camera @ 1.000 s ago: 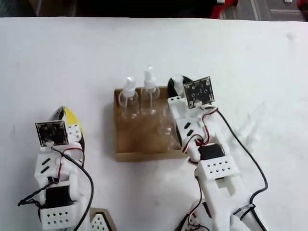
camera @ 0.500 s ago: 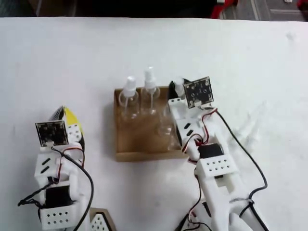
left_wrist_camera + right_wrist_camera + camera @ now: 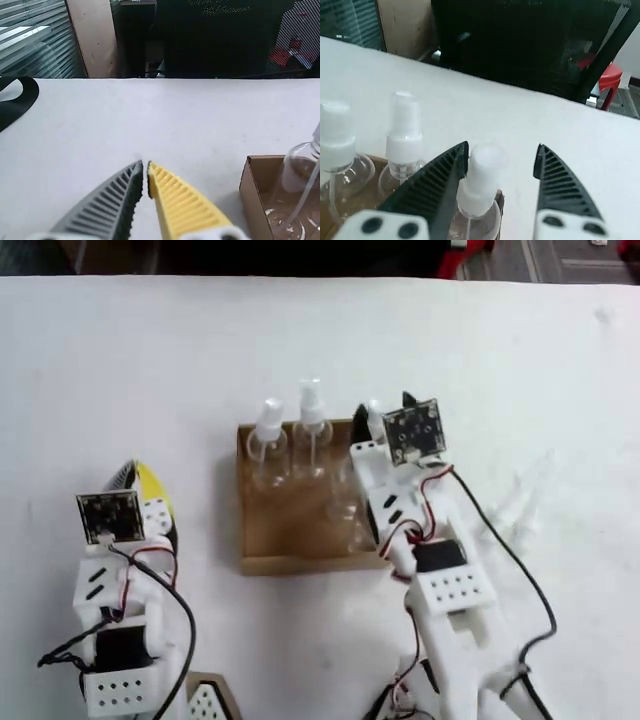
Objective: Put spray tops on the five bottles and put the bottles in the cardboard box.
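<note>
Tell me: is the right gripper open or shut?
Open. The right gripper has its jaws standing apart, with a bottle's spray top between them.

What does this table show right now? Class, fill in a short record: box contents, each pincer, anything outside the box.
Box: cardboard box, mid-table between the arms
In box: three bottles with spray tops visible: first bottle, second bottle, third bottle
Right pincer: open, fingers either side of the third bottle's spray top
Left pincer: shut, empty, over the table beside the box
Outside box: pale clear items beyond the right arm, too faint to identify
</note>
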Motion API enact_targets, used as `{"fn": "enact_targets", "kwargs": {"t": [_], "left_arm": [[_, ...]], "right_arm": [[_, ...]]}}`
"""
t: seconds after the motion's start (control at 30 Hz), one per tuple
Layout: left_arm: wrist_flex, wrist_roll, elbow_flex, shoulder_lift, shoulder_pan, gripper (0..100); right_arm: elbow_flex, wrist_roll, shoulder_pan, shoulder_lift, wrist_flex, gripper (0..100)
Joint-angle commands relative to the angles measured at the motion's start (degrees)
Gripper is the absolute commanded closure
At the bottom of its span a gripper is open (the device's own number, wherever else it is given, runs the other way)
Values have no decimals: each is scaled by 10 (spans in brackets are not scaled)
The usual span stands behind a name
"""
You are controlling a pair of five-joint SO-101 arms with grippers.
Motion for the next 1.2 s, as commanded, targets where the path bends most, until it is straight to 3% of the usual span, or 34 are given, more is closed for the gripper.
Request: {"fn": "enact_targets", "kwargs": {"t": [0.0,0.2,0.47,0.7,0.83,1.0,1.17], "left_arm": [[-12,-6,-2,-2,10,976],[-12,-6,-2,-2,9,976],[-11,-6,-2,-2,9,976],[-5,-6,-2,-2,7,976],[-5,-6,-2,-2,8,976],[-4,-7,-2,-2,10,976],[-4,-7,-2,-2,10,976]], "right_arm": [[-25,-3,-1,-100,56,812],[-83,-3,5,-255,230,812],[-95,-3,29,-343,413,814],[-94,-1,119,-475,502,815],[-92,1,211,-566,578,815],[-43,4,320,-551,617,815],[96,51,342,-547,619,815]]}}
